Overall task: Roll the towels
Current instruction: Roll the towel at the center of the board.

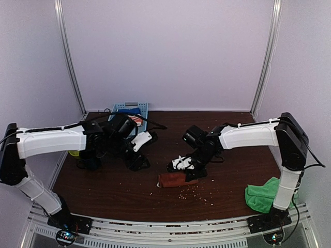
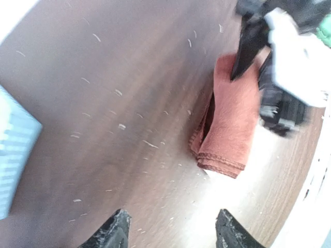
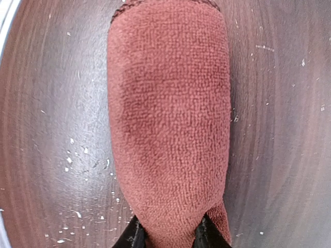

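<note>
The rust towel (image 1: pixel 177 179) lies rolled on the dark table, near the front middle. My right gripper (image 1: pixel 192 174) is down on its right end and shut on it; in the right wrist view the rust towel (image 3: pixel 170 119) fills the frame and both fingertips (image 3: pixel 135 235) pinch its near end. My left gripper (image 1: pixel 138 161) hovers left of the roll, apart from it. In the left wrist view its jaws stand wide with bare table between them, my left gripper (image 2: pixel 173 230) open, the rust towel (image 2: pixel 230 119) ahead. The green towel (image 1: pixel 262 195) lies crumpled at the front right.
A light blue basket (image 1: pixel 129 109) with cloths in it stands at the back left of the table (image 1: pixel 108 186). Pale crumbs (image 1: pixel 194 192) are scattered on the wood in front of the roll. A yellow-green object (image 1: pixel 75 153) peeks out under the left arm.
</note>
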Tool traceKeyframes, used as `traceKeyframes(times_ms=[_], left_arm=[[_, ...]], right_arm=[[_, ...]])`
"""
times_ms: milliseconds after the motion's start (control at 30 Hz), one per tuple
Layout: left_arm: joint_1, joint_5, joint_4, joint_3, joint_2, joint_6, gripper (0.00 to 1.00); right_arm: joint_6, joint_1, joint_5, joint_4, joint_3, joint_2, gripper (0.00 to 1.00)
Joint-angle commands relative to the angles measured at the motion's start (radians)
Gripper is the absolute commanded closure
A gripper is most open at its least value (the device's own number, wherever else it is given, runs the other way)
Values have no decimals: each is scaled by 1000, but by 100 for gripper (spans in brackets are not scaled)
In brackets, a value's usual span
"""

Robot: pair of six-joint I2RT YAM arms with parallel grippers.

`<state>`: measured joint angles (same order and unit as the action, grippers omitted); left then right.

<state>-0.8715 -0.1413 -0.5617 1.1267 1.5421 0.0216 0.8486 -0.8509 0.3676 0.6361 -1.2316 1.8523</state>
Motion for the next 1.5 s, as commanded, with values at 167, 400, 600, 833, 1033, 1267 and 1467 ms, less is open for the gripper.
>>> traceKeyframes(times_ms=[167, 400, 600, 833, 1033, 1267, 1467], left_arm=[[-56, 71, 297, -182, -401, -103, 36], [-326, 189, 179, 17, -204, -191, 36], [-397, 342, 80, 102, 10, -260, 35], [-403, 422, 187, 76, 148, -360, 2], [-403, 410, 234, 118, 268, -424, 13], [-400, 490, 247, 170, 387, -459, 21], [-396, 529, 233, 216, 425, -478, 23]], right_arm=[[-67, 47, 83, 381, -234, 279, 72], [-86, 62, 143, 510, -388, 410, 73], [-130, 82, 173, 572, -485, 488, 74], [-132, 94, 179, 593, -541, 534, 74], [-131, 94, 183, 594, -542, 540, 74], [-123, 97, 190, 595, -539, 541, 74], [-114, 98, 194, 599, -539, 546, 74]])
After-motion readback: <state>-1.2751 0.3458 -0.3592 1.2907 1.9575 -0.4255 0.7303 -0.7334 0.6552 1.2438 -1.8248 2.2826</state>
